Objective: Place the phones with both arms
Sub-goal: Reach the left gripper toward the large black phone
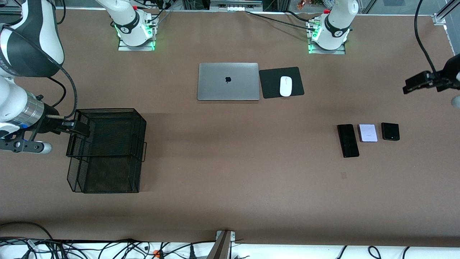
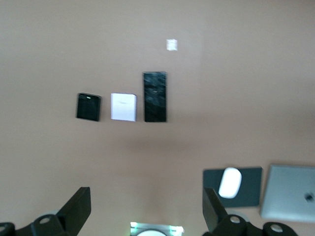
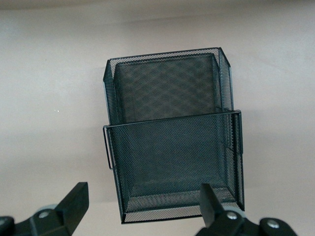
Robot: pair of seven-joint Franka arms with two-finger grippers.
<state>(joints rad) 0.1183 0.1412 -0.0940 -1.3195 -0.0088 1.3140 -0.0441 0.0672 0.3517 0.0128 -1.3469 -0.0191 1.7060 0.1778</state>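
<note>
Phones: 3 in a row on the table (image 1: 230, 201), right of the front frame's centre, toward the left arm's end
Long black phone (image 1: 348, 140): beside the lilac phone (image 1: 368, 132)
Small black phone (image 1: 390, 131): beside the lilac one
Left claw (image 2: 146, 209): fingers wide apart, holding nothing, at the front frame's right edge
Right claw (image 3: 142, 206): fingers spread wide, empty, over the mesh basket (image 1: 107, 151) at the front frame's left
Laptop (image 1: 228, 81): shut, upper centre, beside the mouse (image 1: 286, 86)

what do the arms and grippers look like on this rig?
Two white jointed arms with black joint bands. The bases glow green, with black cables running to them. The right arm has a silver wrist collar and a black cable looped along it. The left gripper and right gripper have black wedge-shaped fingers.
</note>
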